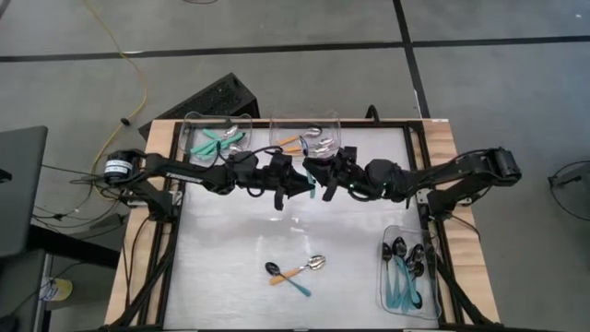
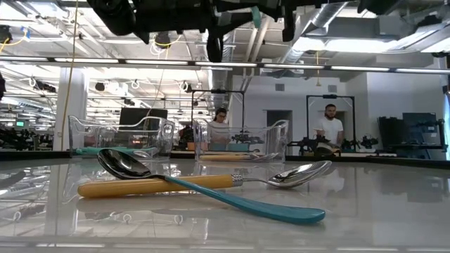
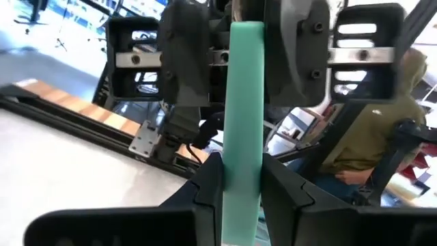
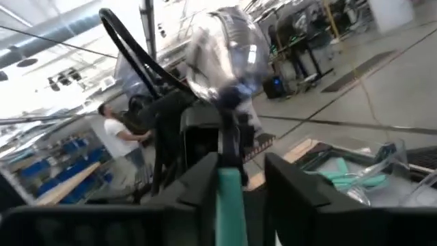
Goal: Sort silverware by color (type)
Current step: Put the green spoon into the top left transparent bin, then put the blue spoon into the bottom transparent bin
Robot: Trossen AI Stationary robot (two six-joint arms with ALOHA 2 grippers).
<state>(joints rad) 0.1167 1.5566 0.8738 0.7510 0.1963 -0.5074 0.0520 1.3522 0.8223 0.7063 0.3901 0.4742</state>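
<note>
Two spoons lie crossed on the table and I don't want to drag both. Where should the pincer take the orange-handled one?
Probably the orange handle close to its silver bowl, from straight above, closing across it. The teal-handled spoon crosses it nearer the tail, beside the black bowl.

Overhead camera looks straight down; the table-level one faces across the same crossed spoons (image 1: 297, 272), close.

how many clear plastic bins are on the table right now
3. Two sit side by side at the table's far edge: the left bin with teal-handled spoons, the middle bin with orange-handled ones. The right bin sits near the front right corner, holding black-bowled spoons. None seem hidden.
</note>
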